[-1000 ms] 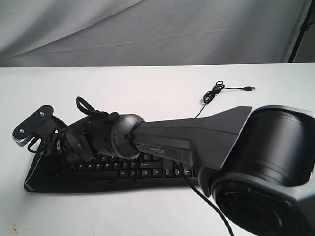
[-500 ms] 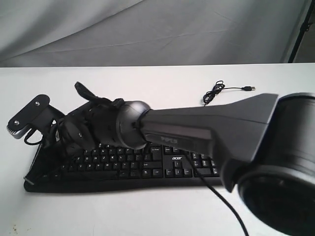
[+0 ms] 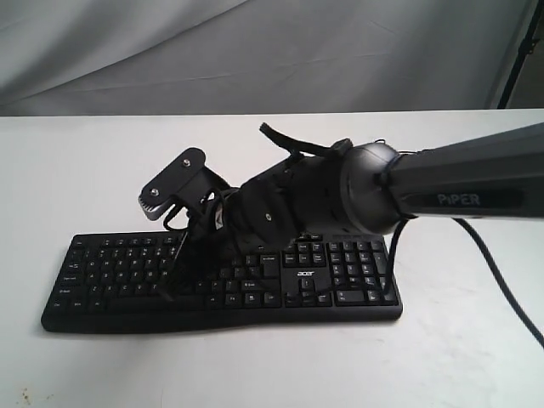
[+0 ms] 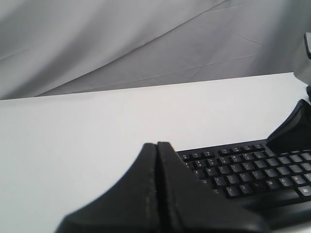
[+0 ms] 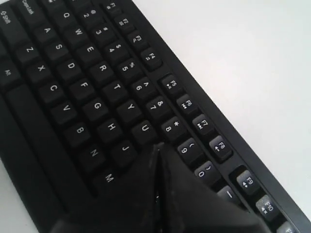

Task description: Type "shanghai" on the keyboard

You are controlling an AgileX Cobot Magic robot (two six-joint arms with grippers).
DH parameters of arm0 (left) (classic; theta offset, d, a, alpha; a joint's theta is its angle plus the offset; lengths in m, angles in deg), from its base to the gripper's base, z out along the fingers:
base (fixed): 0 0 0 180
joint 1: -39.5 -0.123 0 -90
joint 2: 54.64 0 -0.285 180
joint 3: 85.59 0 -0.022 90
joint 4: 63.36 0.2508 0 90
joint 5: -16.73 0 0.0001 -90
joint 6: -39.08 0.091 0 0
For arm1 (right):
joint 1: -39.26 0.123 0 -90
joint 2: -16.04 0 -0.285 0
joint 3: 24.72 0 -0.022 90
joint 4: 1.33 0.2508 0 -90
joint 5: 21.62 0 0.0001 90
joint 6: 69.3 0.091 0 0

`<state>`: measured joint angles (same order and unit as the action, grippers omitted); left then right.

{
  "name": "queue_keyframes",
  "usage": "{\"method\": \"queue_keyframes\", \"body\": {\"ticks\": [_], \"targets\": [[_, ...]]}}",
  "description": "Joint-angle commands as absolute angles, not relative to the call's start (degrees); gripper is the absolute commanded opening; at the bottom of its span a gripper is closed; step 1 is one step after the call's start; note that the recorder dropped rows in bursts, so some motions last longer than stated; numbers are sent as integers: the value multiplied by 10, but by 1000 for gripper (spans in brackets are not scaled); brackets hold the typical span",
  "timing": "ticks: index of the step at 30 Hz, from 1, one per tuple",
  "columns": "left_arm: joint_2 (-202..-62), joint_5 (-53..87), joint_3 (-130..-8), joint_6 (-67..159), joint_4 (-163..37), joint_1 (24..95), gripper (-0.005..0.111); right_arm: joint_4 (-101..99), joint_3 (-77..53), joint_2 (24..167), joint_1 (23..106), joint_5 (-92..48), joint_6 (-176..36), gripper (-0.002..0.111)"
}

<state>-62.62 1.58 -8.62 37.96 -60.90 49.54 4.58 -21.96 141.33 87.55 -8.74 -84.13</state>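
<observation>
The black keyboard lies across the white table, its "acer" logo near the number pad. My right arm reaches over it from the right. My right gripper is shut and empty, pointing down at the letter keys. In the right wrist view the right gripper has its tip over the keys between J, U and 9 on the keyboard. My left gripper is shut and empty, held well above the table, back from the keyboard. It does not show in the exterior view.
The white table ends at a grey cloth backdrop. The right arm's black cable trails over the table at the right. A dark part of the right arm shows at the edge of the left wrist view.
My right arm has swung to the right along the keyboard, from its left end towards the middle. The left half of the keys now shows.
</observation>
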Motion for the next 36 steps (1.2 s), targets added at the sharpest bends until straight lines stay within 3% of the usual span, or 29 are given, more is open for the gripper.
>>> {"method": "queue_keyframes", "body": {"ticks": [1, 36], "targets": [[-624, 17, -84, 378, -606, 497, 0, 55, -213, 1412, 872, -126, -839, 0], [-624, 17, -84, 378, -606, 497, 0, 85, -216, 1442, 872, -149, -843, 0]]}}
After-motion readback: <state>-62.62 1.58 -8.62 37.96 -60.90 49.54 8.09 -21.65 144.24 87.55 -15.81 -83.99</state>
